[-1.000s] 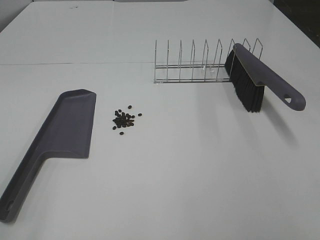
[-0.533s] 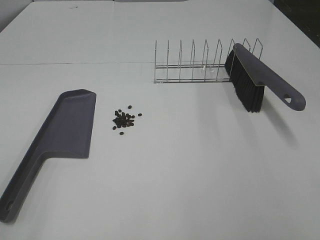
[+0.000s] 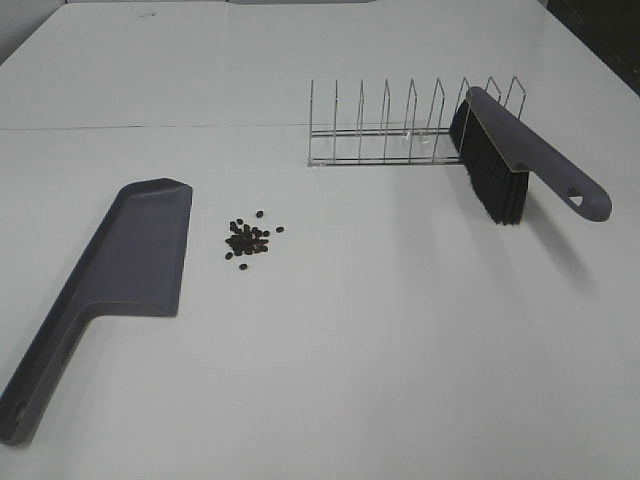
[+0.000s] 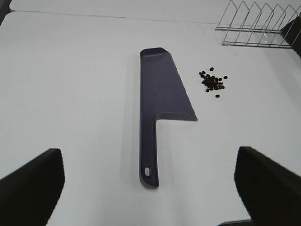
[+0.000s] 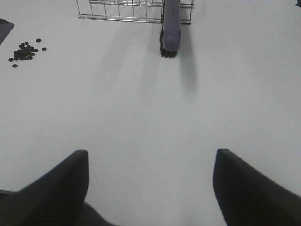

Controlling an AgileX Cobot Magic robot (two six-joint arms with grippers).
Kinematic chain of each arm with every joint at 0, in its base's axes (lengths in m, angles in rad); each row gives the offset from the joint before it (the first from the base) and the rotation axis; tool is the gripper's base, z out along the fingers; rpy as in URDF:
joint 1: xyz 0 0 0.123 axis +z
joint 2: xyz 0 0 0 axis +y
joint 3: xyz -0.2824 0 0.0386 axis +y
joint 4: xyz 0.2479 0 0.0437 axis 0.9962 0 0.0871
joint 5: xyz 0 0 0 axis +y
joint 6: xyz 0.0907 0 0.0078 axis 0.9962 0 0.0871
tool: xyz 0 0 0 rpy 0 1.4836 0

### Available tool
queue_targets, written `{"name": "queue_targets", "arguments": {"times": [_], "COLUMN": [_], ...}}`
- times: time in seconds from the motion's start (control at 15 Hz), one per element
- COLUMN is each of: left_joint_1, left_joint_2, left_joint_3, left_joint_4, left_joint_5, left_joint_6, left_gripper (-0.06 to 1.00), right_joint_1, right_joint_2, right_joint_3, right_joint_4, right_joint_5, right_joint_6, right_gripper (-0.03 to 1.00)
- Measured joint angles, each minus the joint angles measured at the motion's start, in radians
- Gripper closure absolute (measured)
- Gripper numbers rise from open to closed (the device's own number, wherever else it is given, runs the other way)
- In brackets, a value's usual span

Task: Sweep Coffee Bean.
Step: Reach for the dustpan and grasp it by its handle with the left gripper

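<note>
A white desk [image 3: 350,360] fills the whole frame. On its left half lies a grey dustpan [image 3: 130,255], flat on the surface, long axis running from the handle end in the lower left corner up to the pan at centre left. The pan's long right edge faces the beans.

A wire rack [image 3: 385,130] of upright loops stands in the upper right, its row running left to right. A grey brush [image 3: 520,160] leans at the rack's right end. Its dark bristles point down toward the desk, and its handle, with a hole near the tip, slants toward the right edge of the frame.

In the left wrist view, the left gripper [image 4: 149,149] has its jaws spread wide at the two lower corners, holding nothing, with the dustpan handle on the desk beyond them. In the right wrist view, the right gripper [image 5: 151,151] has its jaws apart and empty over bare desk, the brush well ahead.

The coffee bean [image 3: 247,238] heap sits left of centre, just right of the pan, parted from it by a strip of bare desk and well apart from the brush. The loose patch stretches from lower left to upper right, with a few strays at its rim; single beans are too small to tell which way each points
</note>
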Motion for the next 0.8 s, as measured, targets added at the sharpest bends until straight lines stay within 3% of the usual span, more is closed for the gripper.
{"name": "queue_targets", "arguments": {"times": [0.8], "left_joint_1": [0.0], "left_joint_2": [0.57], "left_joint_3": [0.0], "left_joint_4": [0.0], "left_joint_5": [-0.003], "left_joint_6": [-0.018], "left_gripper": [0.06], "right_joint_1": [0.0], "right_joint_2": [0.0], "right_joint_3": [0.0], "right_joint_4": [0.0], "right_joint_5": [0.0], "right_joint_6": [0.0], "right_gripper": [0.36]}}
